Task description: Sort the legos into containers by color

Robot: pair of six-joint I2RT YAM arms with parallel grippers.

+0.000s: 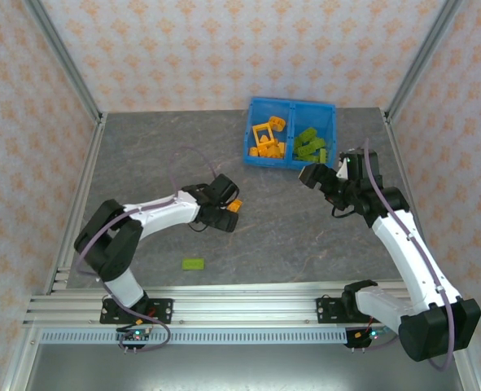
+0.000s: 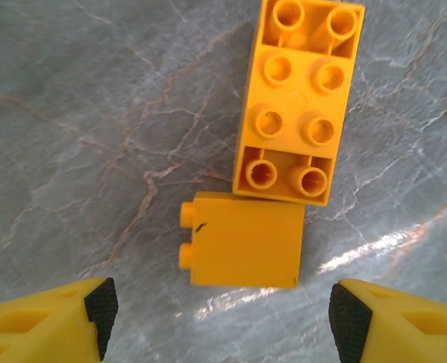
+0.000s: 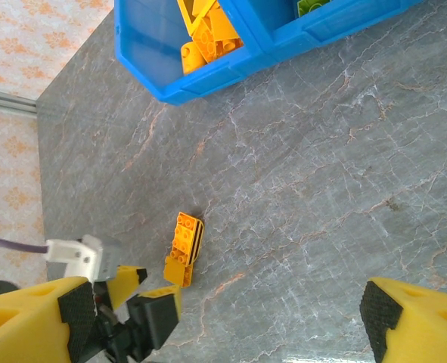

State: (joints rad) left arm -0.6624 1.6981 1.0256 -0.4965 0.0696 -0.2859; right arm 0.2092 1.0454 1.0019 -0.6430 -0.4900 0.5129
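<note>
- Left fingers apart, empty; small orange brick on the tabletop between them, against a longer orange brick.
- Right fingers wide, empty, near the blue bin.
- Light, rigid, slick, I judge: pinch its flat sides.

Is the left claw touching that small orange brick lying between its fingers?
Apart. The left wrist view shows the left gripper open, with bare table visible between each fingertip and the small orange brick.
</note>
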